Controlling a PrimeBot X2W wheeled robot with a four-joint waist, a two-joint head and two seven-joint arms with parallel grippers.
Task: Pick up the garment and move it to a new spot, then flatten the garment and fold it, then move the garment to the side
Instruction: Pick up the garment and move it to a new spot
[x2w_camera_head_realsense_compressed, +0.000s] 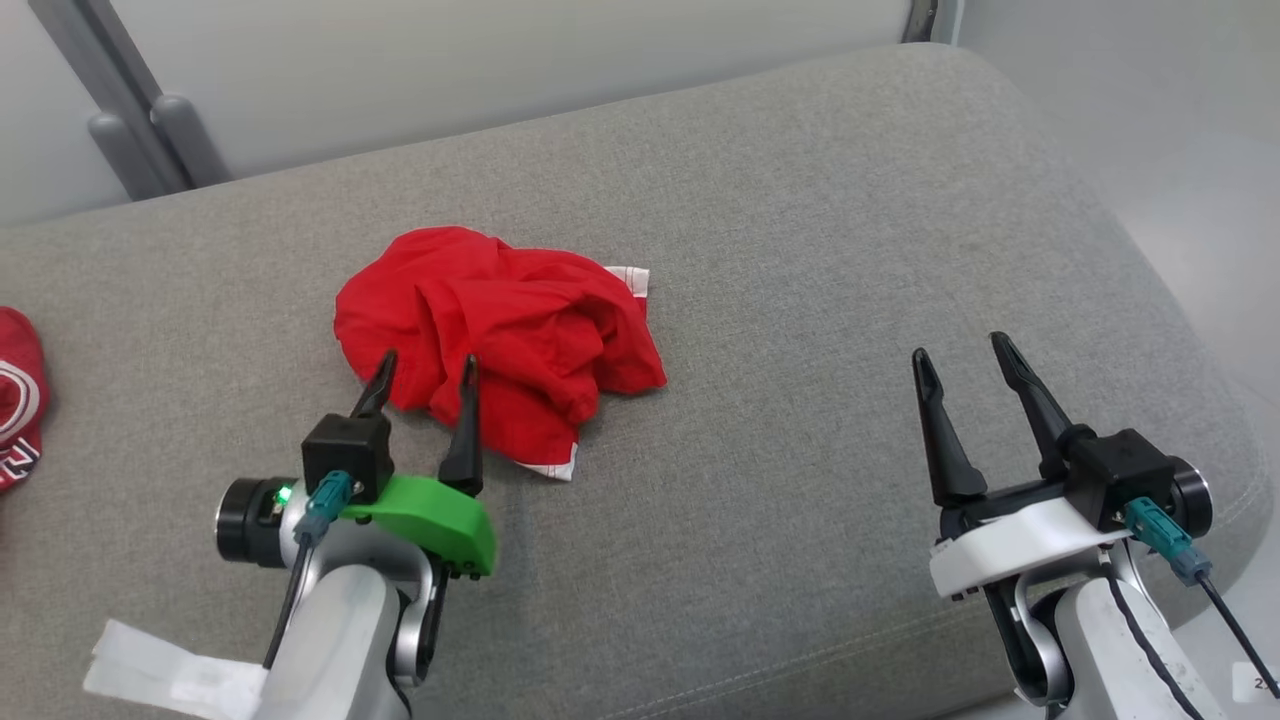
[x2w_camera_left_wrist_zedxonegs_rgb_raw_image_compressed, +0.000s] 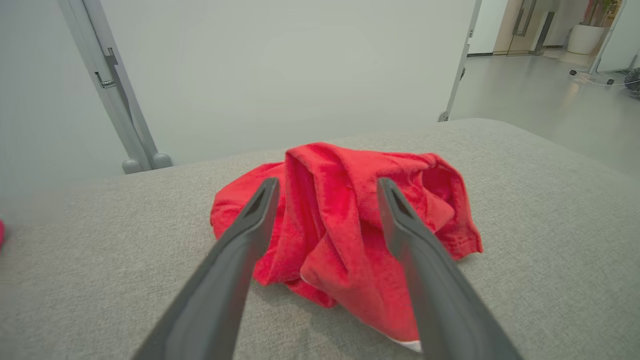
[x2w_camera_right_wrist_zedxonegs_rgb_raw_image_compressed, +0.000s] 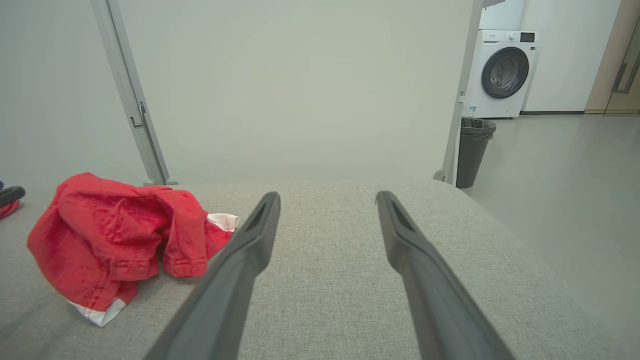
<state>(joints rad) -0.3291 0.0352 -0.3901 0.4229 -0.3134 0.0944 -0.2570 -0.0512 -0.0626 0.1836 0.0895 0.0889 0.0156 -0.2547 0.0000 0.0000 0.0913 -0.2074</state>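
On the grey cushion (x2w_camera_head_realsense_compressed: 800, 250), left of the middle, sits the red garment (x2w_camera_head_realsense_compressed: 500, 330). To flatten it well, I think I should pinch a white-trimmed edge (x2w_camera_head_realsense_compressed: 560, 465) in each gripper and pull gently apart. My left gripper (x2w_camera_head_realsense_compressed: 429, 360) hangs just on its near side, fingers apart, holding nothing. My right gripper (x2w_camera_head_realsense_compressed: 960, 348) waits well off to the right, fingers apart too. The garment is one crumpled, lumpy heap.

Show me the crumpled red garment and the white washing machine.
crumpled red garment (x2w_camera_head_realsense_compressed: 500, 335), head view, central folds.
white washing machine (x2w_camera_right_wrist_zedxonegs_rgb_raw_image_compressed: 504, 73), right wrist view, round door.
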